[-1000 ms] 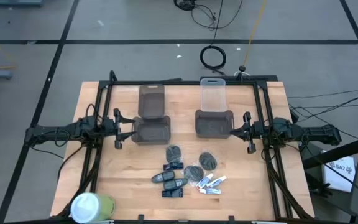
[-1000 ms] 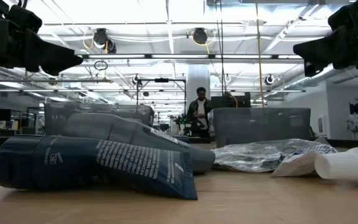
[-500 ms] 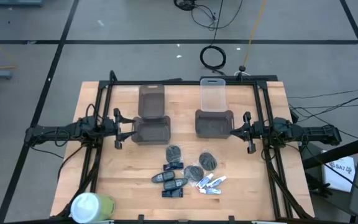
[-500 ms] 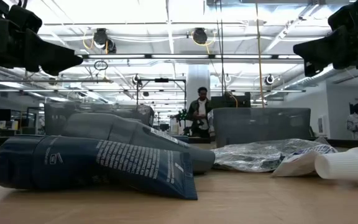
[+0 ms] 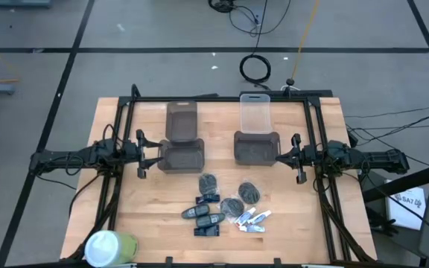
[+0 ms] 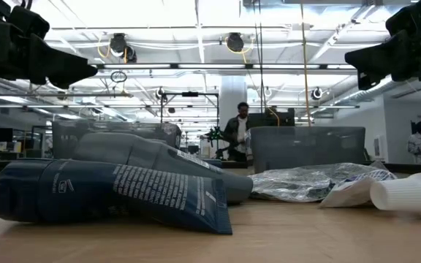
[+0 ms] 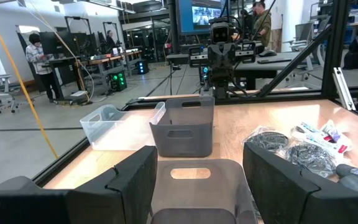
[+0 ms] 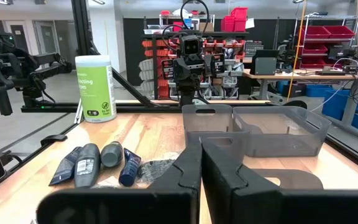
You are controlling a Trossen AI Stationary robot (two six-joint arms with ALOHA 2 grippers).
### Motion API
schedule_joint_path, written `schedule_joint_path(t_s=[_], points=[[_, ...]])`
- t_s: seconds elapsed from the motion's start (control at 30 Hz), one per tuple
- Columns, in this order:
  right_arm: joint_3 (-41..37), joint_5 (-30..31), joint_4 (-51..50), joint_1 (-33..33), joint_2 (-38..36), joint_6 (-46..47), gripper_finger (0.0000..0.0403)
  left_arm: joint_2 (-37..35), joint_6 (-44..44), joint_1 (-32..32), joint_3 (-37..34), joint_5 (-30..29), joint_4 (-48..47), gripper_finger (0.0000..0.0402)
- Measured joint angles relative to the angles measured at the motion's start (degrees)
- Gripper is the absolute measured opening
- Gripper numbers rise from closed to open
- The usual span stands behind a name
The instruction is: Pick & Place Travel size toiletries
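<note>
The travel size toiletries (image 5: 226,207) lie loose on the wooden table toward its near edge. They are dark grey roundish lumps (image 5: 250,193), little white tubes (image 5: 252,218) and dark oblong tubes (image 5: 203,216). The low view shows the dark tubes (image 6: 108,193) up close. My left gripper (image 5: 151,155) waits open at the table's left, level, just short of a grey bin (image 5: 182,156), its fingers (image 7: 129,186) wide apart. My right gripper (image 5: 289,158) waits shut (image 8: 201,168) at the table's right, level, before another grey bin (image 5: 256,147). Neither holds anything.
A second grey bin (image 5: 182,119) and a clear bin (image 5: 255,112) stand at the far side. A big white-and-green cylinder (image 5: 110,247) stands upright at the near left corner. A black frame (image 5: 222,98) runs round the table. Bare wood lies between the arms and the toiletries.
</note>
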Motion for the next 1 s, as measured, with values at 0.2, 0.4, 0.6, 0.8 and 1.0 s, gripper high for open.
schedule_joint_path(t_s=[0.2, 0.4, 0.6, 0.8, 1.0], points=[[0.0, 0.0, 0.0, 0.0, 0.0, 0.0, 0.0004, 0.0, 0.0, 0.0, 0.0, 0.0, 0.0, 0.0235], [0.0, 0.0, 0.0, 0.0, 0.0, 0.0, 0.0004, 0.0, 0.0, 0.0, 0.0, 0.0, 0.0, 0.0235], [0.0, 0.0, 0.1, 0.0, 0.0, -2.3, 0.0004, 0.0, 0.0, 0.0, 0.0, 0.0, 0.0, 0.0234], [0.0, -0.1, 0.8, 0.0, 0.0, 2.6, 0.0004, 0.0, 0.0, 0.0, 0.0, 0.0, 0.0, 0.0235], [0.0, 0.0, 1.0, 0.0, 0.0, 21.1, 0.0004, 0.0, 0.0, 0.0, 0.0, 0.0, 0.0, 0.0235]])
